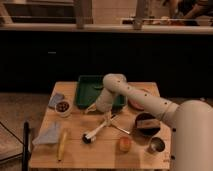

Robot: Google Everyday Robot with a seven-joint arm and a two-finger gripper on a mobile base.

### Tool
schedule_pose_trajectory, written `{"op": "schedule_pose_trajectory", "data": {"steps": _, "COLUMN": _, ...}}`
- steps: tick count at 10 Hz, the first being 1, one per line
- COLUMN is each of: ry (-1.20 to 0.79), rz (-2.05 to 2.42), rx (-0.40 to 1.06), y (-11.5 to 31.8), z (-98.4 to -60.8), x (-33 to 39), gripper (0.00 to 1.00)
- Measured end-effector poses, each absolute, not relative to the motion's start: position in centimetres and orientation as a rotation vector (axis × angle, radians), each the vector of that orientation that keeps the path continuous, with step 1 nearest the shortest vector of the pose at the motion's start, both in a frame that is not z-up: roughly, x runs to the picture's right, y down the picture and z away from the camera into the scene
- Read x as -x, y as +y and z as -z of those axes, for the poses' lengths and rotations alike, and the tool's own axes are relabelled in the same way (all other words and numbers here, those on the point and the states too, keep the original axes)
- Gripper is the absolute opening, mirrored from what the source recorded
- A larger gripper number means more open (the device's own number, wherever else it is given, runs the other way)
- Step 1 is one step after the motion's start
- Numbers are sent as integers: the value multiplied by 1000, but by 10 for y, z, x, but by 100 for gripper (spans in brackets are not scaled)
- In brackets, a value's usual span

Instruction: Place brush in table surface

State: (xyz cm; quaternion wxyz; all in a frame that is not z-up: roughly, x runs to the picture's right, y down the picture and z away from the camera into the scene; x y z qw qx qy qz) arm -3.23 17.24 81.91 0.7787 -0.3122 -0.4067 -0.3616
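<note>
The brush (pixel 96 130) has a pale handle and a dark head. It lies slanted on the wooden table (pixel 100 155), with the head at the lower left and the handle end pointing up to the right. My gripper (pixel 106 114) hangs from the pale arm (pixel 150 102) right at the handle's upper end, just in front of the green tray. I cannot tell whether it touches the handle.
A green tray (pixel 90 85) sits at the back. A small bowl (pixel 62 106) and a grey cloth (pixel 50 134) are at the left, with a banana (pixel 61 145) in front. A thin metal utensil (pixel 121 129), an apple (pixel 124 144), a metal cup (pixel 156 145), a dark bowl (pixel 146 122) and a red plate (pixel 137 104) are at the right.
</note>
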Motion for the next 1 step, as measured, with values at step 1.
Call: {"op": "schedule_pose_trajectory", "data": {"steps": 1, "ry": -867, "rz": 775, "rx": 667, "y": 168, "z": -817, "x": 27, "gripper": 80}}
